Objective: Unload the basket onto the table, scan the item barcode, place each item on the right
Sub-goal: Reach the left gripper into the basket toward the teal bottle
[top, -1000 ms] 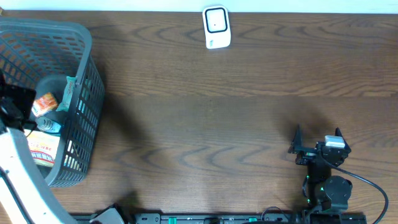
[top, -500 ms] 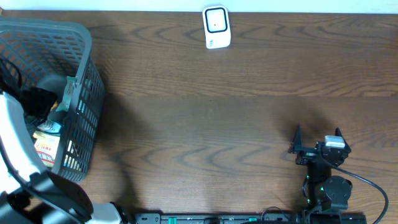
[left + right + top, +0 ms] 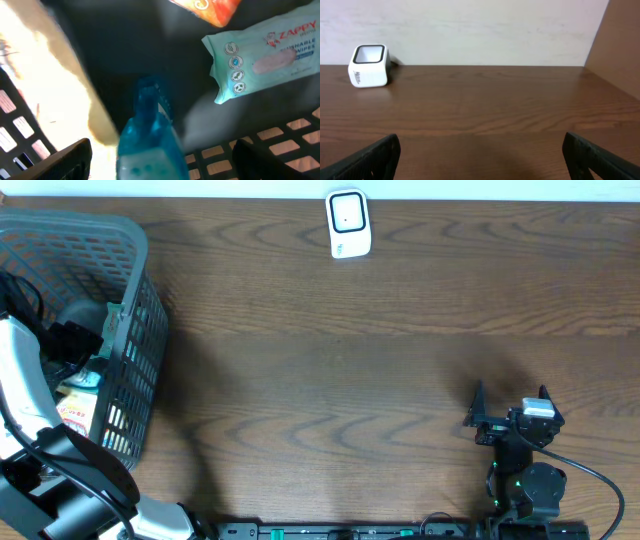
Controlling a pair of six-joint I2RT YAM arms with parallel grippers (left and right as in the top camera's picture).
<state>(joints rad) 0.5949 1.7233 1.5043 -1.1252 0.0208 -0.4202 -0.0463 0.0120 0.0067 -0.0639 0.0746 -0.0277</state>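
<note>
Right wrist, dark wooden table [image 3: 485, 110], white wall [image 3: 470, 25], scanner [image 3: 368, 65]

Grey basket [image 3: 138, 270] far L, L arm [image 3: 25, 380] inside, white scanner [image 3: 348, 224] top ctr, R claw [image 3: 511, 393] spread

Left arm [image 3: 25, 390] bent inward, fingers [image 3: 62, 160] spread; right arm [image 3: 528, 480] folded, fingers [image 3: 367, 159] wide apart.

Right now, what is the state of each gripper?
Left gripper: open, fingers either side of a blue plastic bottle, not gripping it.
Right gripper: open, empty.
</note>
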